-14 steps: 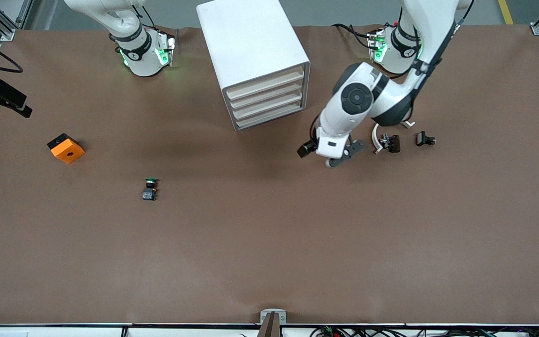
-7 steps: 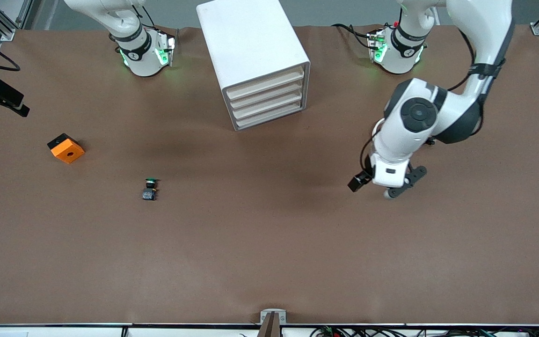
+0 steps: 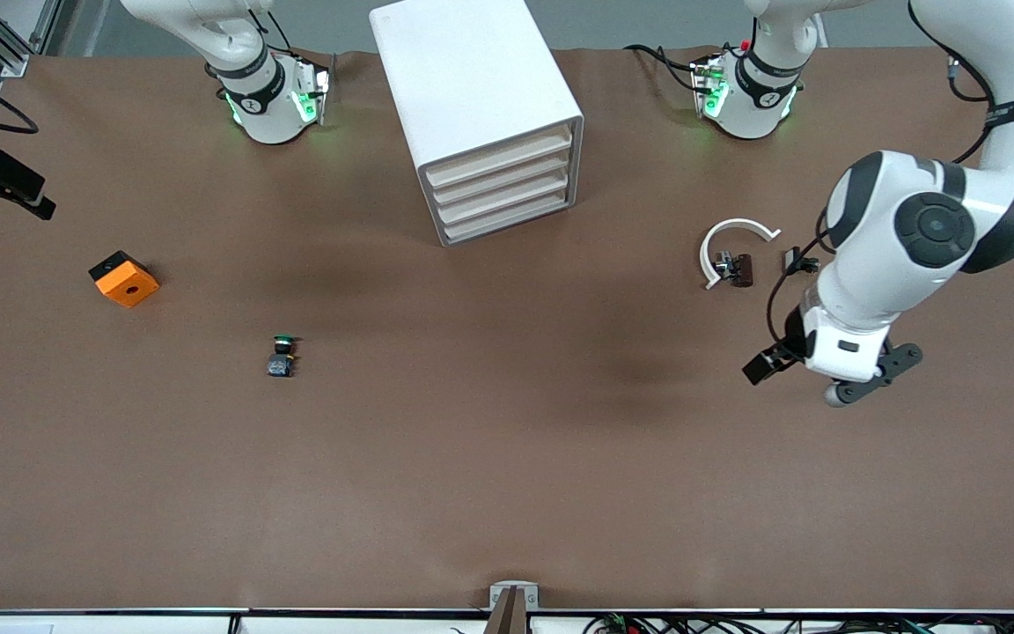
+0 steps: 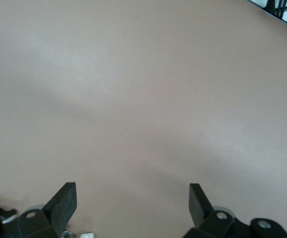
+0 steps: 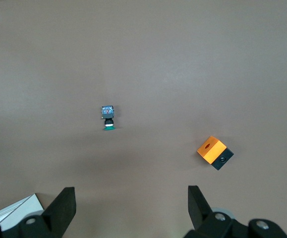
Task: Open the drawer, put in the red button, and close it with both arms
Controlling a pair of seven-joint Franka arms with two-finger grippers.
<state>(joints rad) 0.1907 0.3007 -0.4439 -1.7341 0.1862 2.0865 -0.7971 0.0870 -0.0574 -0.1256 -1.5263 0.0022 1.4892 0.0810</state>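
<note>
Clearly outside left jaws: red button [image 3: 740,269]

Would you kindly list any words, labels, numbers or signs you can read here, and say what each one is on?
None can be read.
Right arm's base ring: a small white mark, too small to read.
Left arm's base ring: the same.
Drawer cabinet: no lettering shows.

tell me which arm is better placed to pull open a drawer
Probably left. The drawer unit turns its fronts toward the left arm's end, where the left pincer hangs open over the table. The right pincer, also open, looks down on the green button instead.
</note>
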